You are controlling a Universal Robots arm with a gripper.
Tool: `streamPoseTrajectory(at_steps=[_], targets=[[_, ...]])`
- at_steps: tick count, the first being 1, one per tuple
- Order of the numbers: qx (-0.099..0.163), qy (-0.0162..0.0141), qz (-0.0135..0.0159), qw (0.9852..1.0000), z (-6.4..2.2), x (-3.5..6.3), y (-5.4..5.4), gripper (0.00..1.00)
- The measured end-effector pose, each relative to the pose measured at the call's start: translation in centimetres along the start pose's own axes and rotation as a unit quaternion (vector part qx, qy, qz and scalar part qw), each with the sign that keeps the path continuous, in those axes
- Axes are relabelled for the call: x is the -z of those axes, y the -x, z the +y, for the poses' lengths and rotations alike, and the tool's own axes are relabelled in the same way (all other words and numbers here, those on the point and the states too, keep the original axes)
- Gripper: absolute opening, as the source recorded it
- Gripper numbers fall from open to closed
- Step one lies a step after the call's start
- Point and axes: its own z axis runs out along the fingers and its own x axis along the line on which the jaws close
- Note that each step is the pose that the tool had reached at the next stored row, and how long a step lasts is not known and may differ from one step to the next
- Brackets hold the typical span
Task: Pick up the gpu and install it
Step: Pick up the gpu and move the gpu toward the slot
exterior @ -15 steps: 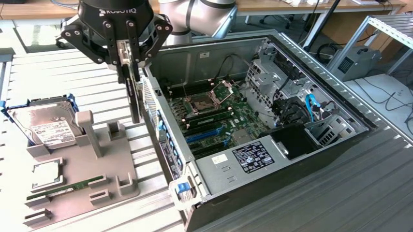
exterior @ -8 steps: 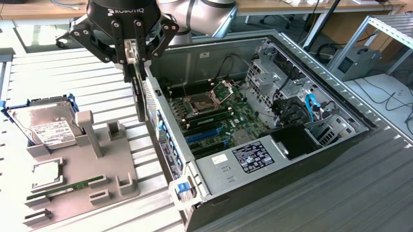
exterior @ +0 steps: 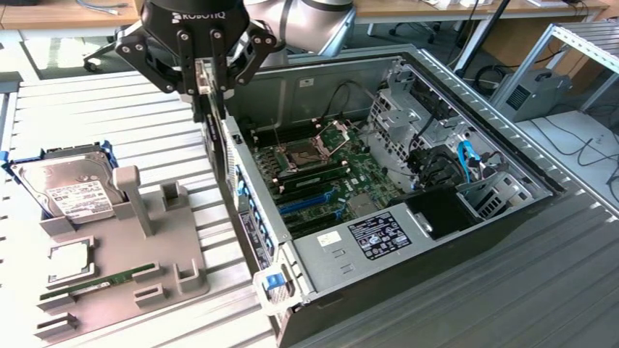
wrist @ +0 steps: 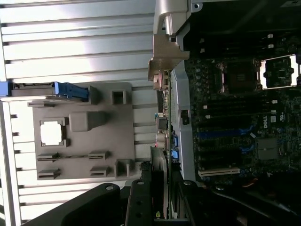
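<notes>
jaws pointing straight down (arm upright) pinch the gpu [wrist: 160, 175] above the case [exterior: 387, 293] edge.

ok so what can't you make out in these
- gpu face, both views: it hangs edge-on in the claw, so just a thin strip shows.
- Whether the gpu touches the case, exterior view: the card overlaps the case's left wall, so no gap can be judged.
- hard drive label text, exterior view: too small.
- Arm above the claw, exterior view: cut off by the top edge.
</notes>
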Motion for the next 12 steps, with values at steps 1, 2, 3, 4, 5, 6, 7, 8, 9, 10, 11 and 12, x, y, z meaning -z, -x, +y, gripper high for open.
streamPoseTrajectory(at_steps=[1, 2, 3, 4, 5, 6, 7, 8, 9, 10, 11, 12], targets=[[0.000, 0.0000, 0.0000, 1.0000, 0.01, 0.00, 0.07, 0.27], [0.000, 0.0000, 0.0000, 1.0000, 0.01, 0.00, 0.15, 0.27], [0.000, 0.0000, 0.0000, 1.0000, 0.02, -0.01, 0.26, 0.27], [0.000, -0.0001, 0.0000, 1.0000, 0.03, -0.01, 0.33, 0.27], [0.000, -0.0001, 0.0000, 1.0000, 0.03, -0.01, 0.39, 0.27], [0.000, -0.0001, 0.0000, 1.0000, 0.04, -0.02, 0.47, 0.27], [0.000, -0.0001, 0.0000, 1.0000, 0.04, -0.01, 0.53, 0.27], [0.000, -0.0001, 0.0000, 1.0000, 0.04, -0.02, 0.59, 0.27], [0.000, -0.0001, 0.0000, 1.0000, 0.05, -0.02, 0.65, 0.27], [0.000, -0.0001, 0.0000, 1.0000, 0.06, -0.02, 0.72, 0.27], [0.000, -0.0001, 0.0000, 1.0000, 0.06, -0.03, 0.79, 0.27], [0.000, -0.0001, 0.0000, 1.0000, 0.06, -0.02, 0.84, 0.27]])
